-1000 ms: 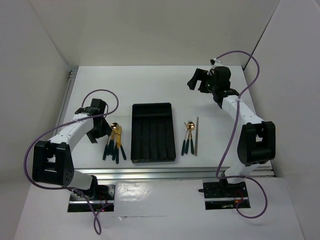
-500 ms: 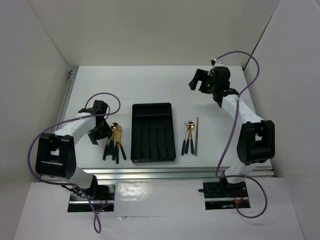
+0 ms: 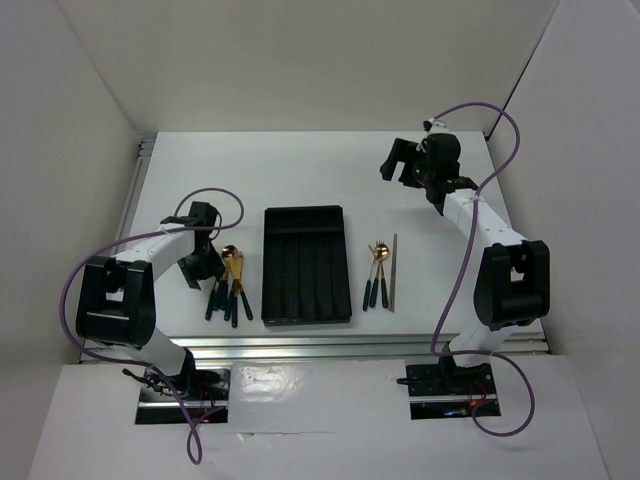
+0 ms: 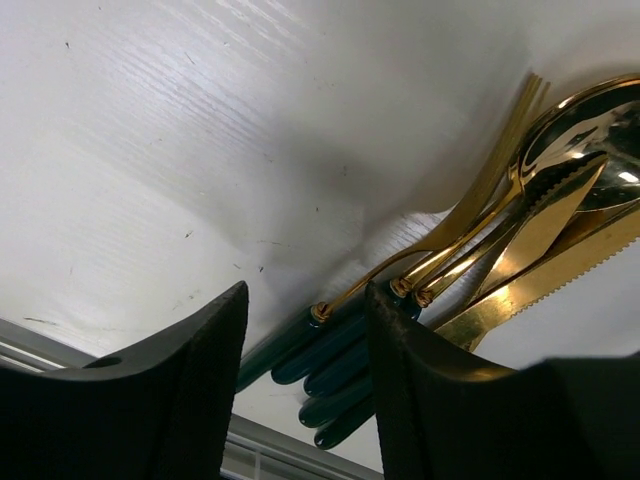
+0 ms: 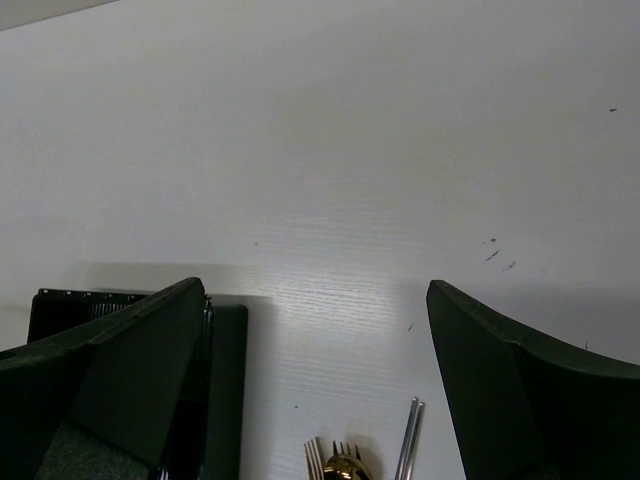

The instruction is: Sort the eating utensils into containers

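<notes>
Left pile of utensils (image 3: 228,284): forks, a spoon and a serrated knife. Gold heads overlap; teal handles fan out toward the near edge. It lies on the table (image 3: 300,170) just left of the tray (image 3: 268,270). The second group (image 3: 376,275), with the grey stick (image 3: 394,272) beside it, lies just right of the tray. The compartments look empty, so nothing is sorted yet.

Handling (judgement): thin, stiff, light metal. The polished heads are probably slippery and sit flat on the table. Because the heads are stacked, lifting one piece may drag its neighbours. Best hold is across a teal handle, on the outermost piece, where the handles spread apart.

Left gripper (image 4: 305,390): low over the table, jaws partly apart. The outermost handle (image 4: 280,345) sits in the gap; nothing looks clamped.

Right gripper (image 5: 315,390): jaws wide, empty, hovering over the far right of the table, well apart from any utensil.
</notes>
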`<action>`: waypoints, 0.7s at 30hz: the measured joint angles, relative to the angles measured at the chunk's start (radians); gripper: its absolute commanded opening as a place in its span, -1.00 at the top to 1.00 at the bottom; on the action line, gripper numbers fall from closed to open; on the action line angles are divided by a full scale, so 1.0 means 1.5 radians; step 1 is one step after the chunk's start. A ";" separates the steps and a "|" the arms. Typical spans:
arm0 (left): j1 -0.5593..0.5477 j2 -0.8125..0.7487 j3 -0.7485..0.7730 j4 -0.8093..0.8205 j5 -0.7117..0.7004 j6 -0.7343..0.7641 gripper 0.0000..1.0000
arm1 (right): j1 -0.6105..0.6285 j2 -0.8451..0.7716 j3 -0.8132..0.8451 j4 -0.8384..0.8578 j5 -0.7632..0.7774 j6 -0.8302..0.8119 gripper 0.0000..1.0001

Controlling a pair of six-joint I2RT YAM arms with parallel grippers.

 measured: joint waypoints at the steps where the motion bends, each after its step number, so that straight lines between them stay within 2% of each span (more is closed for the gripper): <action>1: 0.000 0.000 0.000 0.001 0.000 0.000 -0.07 | 0.000 0.000 0.000 0.000 0.000 0.000 -1.00; 4: 0.000 0.005 0.000 0.003 0.002 0.001 -0.07 | 0.000 0.000 0.000 0.000 0.001 0.000 -1.00; 8: 0.000 0.017 -0.001 0.004 0.003 -0.001 0.04 | 0.000 0.000 0.000 0.000 0.005 0.000 -1.00; 13: 0.000 0.026 -0.004 0.009 0.003 -0.002 0.33 | 0.000 0.000 0.000 -0.004 0.009 0.000 -1.00; 17: 0.000 0.028 -0.004 0.011 0.002 0.000 0.78 | 0.000 0.000 0.000 -0.005 0.012 0.000 -1.00; 18: 0.000 0.029 -0.004 0.010 0.001 0.002 1.00 | 0.000 0.000 0.000 -0.005 0.013 0.000 -1.00; 21: 0.000 0.030 -0.004 0.010 -0.001 -0.002 1.00 | 0.000 0.000 0.000 -0.005 0.013 0.000 -1.00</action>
